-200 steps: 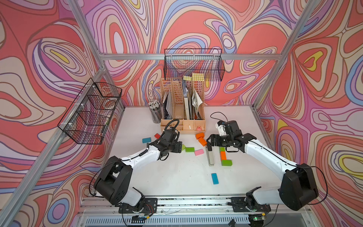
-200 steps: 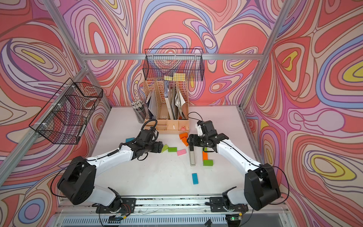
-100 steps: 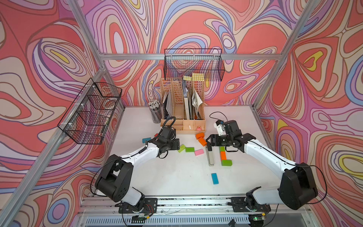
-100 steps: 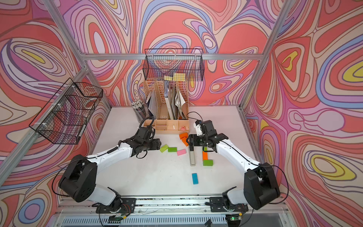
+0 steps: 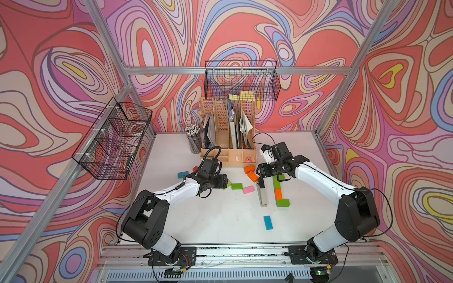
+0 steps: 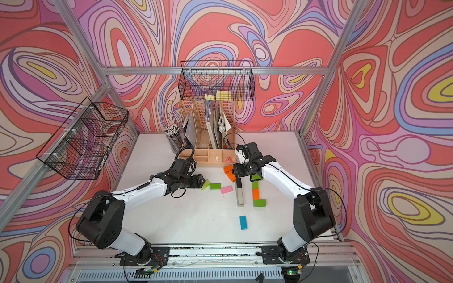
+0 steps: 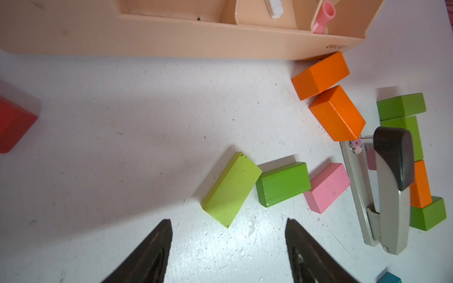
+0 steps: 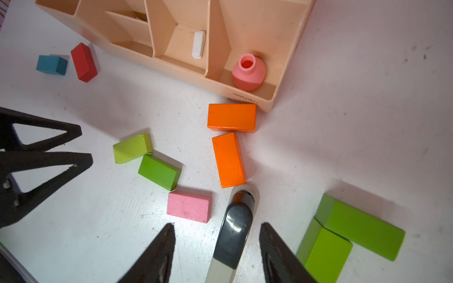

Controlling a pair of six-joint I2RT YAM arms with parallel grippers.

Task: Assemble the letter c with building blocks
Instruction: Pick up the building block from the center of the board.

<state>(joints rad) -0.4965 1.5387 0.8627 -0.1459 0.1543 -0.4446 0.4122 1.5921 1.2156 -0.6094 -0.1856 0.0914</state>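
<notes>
A partial letter c lies right of centre: a green block (image 5: 279, 177), another green one (image 5: 276, 183), an orange one (image 5: 278, 193) and a green foot (image 5: 282, 202), joined end to end. Loose building blocks lie to its left: lime (image 7: 231, 190), green (image 7: 283, 183), pink (image 7: 327, 187) and two orange (image 7: 320, 74). My left gripper (image 7: 228, 221) is open just short of the lime block, holding nothing. My right gripper (image 8: 217, 224) hovers part open above the black head of the stapler (image 8: 232, 240).
The beige desk organiser (image 5: 229, 156) stands at the back, touching an orange block. A pen cup (image 5: 195, 143) is beside it. A blue block (image 5: 268, 222) lies near the front; a blue (image 5: 182, 174) and a red block (image 5: 195, 168) lie at the left. Wire baskets hang on the walls.
The left gripper has hardly moved. The right gripper's jaws have narrowed above the stapler's head. No block has moved.
</notes>
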